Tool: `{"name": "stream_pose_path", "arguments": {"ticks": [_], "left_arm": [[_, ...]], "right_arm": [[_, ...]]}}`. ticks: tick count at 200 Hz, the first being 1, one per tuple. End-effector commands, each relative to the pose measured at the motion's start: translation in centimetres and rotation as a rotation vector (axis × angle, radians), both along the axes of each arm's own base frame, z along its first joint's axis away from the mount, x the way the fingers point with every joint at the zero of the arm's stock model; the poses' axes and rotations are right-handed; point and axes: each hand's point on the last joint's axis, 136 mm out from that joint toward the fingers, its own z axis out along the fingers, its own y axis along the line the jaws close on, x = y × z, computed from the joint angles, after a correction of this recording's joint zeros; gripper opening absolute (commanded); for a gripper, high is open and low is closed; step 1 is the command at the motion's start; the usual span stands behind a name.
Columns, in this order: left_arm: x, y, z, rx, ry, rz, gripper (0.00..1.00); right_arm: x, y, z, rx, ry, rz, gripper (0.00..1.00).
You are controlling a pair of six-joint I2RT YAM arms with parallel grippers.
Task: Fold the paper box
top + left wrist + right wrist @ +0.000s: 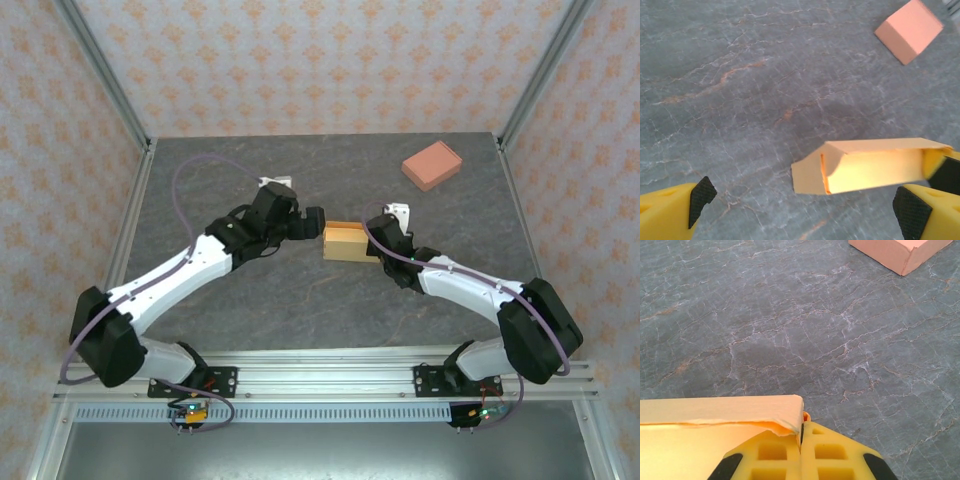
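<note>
The paper box (345, 242) is a tan-orange carton lying on its side mid-table. In the left wrist view the paper box (875, 165) has its near end flap angled outward and its long side open. My left gripper (314, 222) is at the box's left end and is open. Its fingers (700, 196) stand wide apart, and the box end lies beyond them, nearer the right one, touching neither. My right gripper (381, 244) is at the box's right end. It is shut (801, 435) on a thin wall of the paper box (715, 412).
A closed pink box (431, 165) lies at the back right of the grey marbled table (250, 290); the pink box (910, 30) also appears in the left wrist view, and the pink box (900, 252) in the right. Metal frame posts and patterned walls enclose the table.
</note>
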Motion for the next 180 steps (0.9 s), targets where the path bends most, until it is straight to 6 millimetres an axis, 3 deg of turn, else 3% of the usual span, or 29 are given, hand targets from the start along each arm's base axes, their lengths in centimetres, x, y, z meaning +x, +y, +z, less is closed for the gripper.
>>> {"name": "stream_pose_path", "arguments": {"ticks": [1,46,88,157,180], "left_arm": [[2.2,-1.3,-1.6,0.050,0.028,-0.027,1.00],[4.1,-4.4,-4.8,-0.051,0.139,0.007,0.92],[2.8,-3.7,-7.8,-0.048,0.172,0.034,0.73],[0.4,-2.7,-12.0,-0.060,0.228,0.069,0.70],[0.3,-2.2,-12.2,-0.056,0.229,0.089,0.70]], "right_arm": [[-1.3,-0.8,-2.6,-0.056,0.084,0.014,0.04],[-1.3,-0.9,-2.7,-0.054,0.083,0.008,0.04],[-1.3,-1.0,-2.7,-0.055,0.081,0.002,0.04],[-1.3,-0.9,-2.7,-0.053,0.080,0.003,0.05],[-1.3,-0.8,-2.5,-0.043,0.072,0.011,0.14]]}}
